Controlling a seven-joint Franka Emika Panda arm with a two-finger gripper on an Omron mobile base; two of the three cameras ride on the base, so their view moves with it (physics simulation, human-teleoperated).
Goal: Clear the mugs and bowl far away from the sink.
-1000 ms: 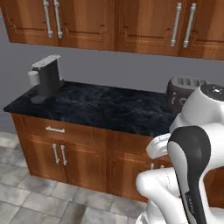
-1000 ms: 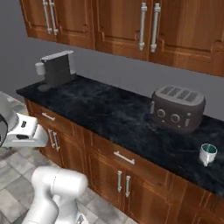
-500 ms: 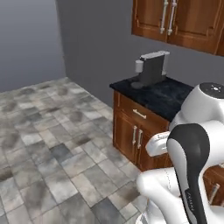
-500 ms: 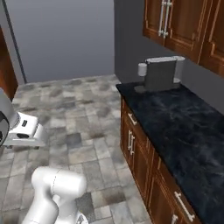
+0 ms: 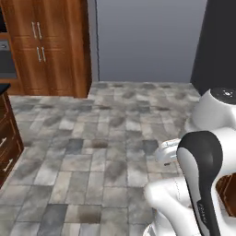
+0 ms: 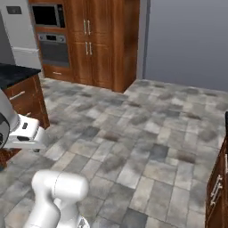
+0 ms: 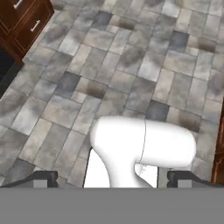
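The green mug, the red bowl and the sink are all out of view. In the hand view my gripper [image 7: 112, 178] is open: its two dark fingertips [image 7: 43, 177] stand far apart at the bottom edge, with nothing held between them. It points down at the grey stone floor [image 7: 131, 57]. My arm is folded close over the base in both base views.
Grey tiled floor [image 5: 101, 152] stretches ahead to a grey wall [image 5: 147, 41]. Tall wooden cabinets [image 5: 46, 46] stand at the back left, beside a wall oven [image 6: 53, 46] and a microwave [image 6: 46, 15]. A dark-topped drawer unit [image 6: 20, 87] is at my left, and a wooden cabinet [image 6: 218, 187] at my right.
The whole picture has swung: the base has turned away from the dark counter with the coffee machine, toaster and green mug, and now faces open floor. The gripper's pose looks unchanged.
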